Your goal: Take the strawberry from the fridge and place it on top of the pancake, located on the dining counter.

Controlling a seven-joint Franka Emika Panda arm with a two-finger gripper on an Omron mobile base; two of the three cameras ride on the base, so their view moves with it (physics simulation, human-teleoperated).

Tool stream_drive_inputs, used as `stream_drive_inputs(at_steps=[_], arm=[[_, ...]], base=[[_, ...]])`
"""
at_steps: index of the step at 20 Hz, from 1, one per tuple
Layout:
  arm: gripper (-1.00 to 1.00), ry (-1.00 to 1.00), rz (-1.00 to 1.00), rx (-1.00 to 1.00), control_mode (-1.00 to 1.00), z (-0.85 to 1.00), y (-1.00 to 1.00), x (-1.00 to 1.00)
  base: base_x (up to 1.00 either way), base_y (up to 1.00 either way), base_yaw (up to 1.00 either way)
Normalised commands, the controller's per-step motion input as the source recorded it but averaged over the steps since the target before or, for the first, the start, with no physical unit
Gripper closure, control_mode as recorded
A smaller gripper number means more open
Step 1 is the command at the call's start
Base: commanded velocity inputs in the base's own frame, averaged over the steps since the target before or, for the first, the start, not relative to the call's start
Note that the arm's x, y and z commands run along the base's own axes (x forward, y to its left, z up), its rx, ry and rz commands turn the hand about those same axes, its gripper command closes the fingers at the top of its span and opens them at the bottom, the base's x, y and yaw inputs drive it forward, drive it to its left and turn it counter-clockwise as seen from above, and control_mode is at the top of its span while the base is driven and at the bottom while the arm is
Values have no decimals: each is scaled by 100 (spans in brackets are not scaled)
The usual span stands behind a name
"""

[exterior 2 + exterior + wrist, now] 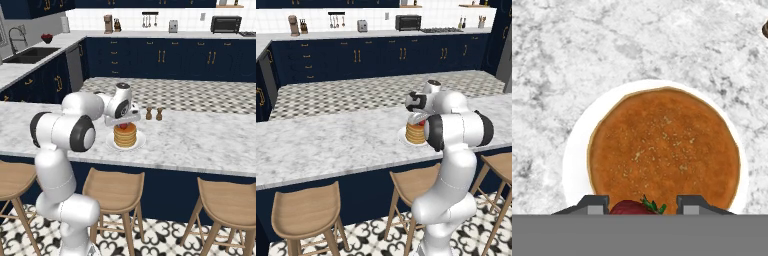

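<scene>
marble dining counter (572,45) holds pancake plate (577,145) and two shakers; claw (642,204) clamps strawberry (629,207) above pancake (662,150).

From where I stand, nothing here carries writing I can read. The toaster oven (408,22) on the far counter shows a plain dark front, and no brand or number is legible on the robot's white arm (65,131). The white plate (577,150) under the pancake (664,150) bears no mark either.
</scene>
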Motion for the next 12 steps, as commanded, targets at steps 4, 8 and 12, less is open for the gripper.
stream_drive_inputs(at_steps=[4, 8, 12], arm=[[100, -3, 12, -2, -100, -9, -1, 4], [100, -2, 7, 0, -100, 0, -3, 12], [100, -4, 2, 0, -100, 0, 0, 20]], base=[[0, 0, 0], [0, 0, 0], [0, 0, 0]])
